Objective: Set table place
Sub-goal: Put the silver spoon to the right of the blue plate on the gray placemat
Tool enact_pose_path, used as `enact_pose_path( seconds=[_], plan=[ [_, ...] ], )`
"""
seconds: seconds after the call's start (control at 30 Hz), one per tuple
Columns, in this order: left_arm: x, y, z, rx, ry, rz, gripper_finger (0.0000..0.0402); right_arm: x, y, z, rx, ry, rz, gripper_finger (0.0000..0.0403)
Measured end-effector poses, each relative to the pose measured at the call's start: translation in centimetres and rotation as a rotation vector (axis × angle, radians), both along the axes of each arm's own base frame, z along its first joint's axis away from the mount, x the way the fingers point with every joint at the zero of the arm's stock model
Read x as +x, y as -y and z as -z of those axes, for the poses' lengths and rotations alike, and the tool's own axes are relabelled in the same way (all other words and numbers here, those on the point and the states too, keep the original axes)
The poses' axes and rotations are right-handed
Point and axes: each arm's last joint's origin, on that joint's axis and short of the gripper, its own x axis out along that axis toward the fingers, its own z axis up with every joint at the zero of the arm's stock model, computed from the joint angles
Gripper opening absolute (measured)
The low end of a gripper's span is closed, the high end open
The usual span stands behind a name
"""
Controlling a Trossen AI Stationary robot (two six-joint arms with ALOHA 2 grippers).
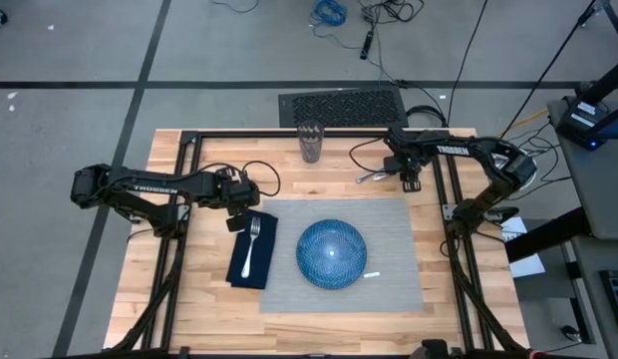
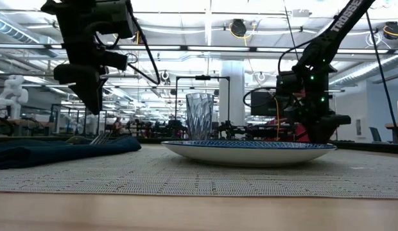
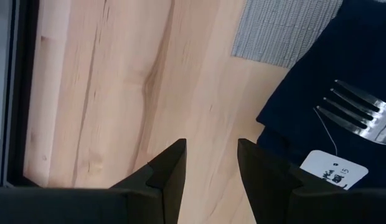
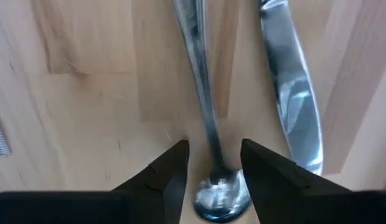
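Observation:
The grey placemat [image 1: 394, 264] lies on the wooden table [image 1: 169, 309] with a round blue plate [image 1: 331, 254] on it. A navy napkin [image 1: 251, 261] lies at the mat's left edge with a fork [image 1: 253, 242] on top. My left gripper [image 3: 211, 146] is open and empty over bare wood beside the napkin's far end. My right gripper [image 4: 215, 149] is open, pointing down at the far right of the table. Its fingers stand on either side of a spoon [image 4: 202, 81], just above its bowl [image 4: 221, 194]. A knife [image 4: 292, 106] lies beside the spoon.
A clear ribbed glass [image 1: 310, 142] stands at the table's far edge, left of the spoon. A white tag [image 3: 333, 168] lies on the napkin by the fork's tines. A small white scrap [image 1: 373, 273] lies on the mat right of the plate.

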Motion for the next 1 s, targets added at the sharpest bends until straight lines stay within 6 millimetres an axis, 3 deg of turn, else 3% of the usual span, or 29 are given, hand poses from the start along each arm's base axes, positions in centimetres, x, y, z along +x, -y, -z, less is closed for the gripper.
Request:
enact_pose_path(
  seconds=[0.23,0.43,0.73,1.0],
  plan=[
    [-0.2,0.1,0.4,-0.005,-0.01,0.006,0.013,0.5,0.1,1.4,0.045,-0.073,-0.031,0.0121],
    [-0.3,0.2,0.8,-0.009,-0.016,0.01,0.013,1.1,0.2,0.6,0.08,-0.1,0.001,0.0013],
    [-0.3,0.3,0.8,-0.009,-0.014,0.015,0.013,1.8,-1.5,0.3,0.082,-0.162,0.034,0.0002],
    [-0.3,0.3,0.8,-0.009,-0.014,0.015,0.013,3.3,-4.4,-1.4,0.014,-0.146,-0.052,0.0001]
  ],
)
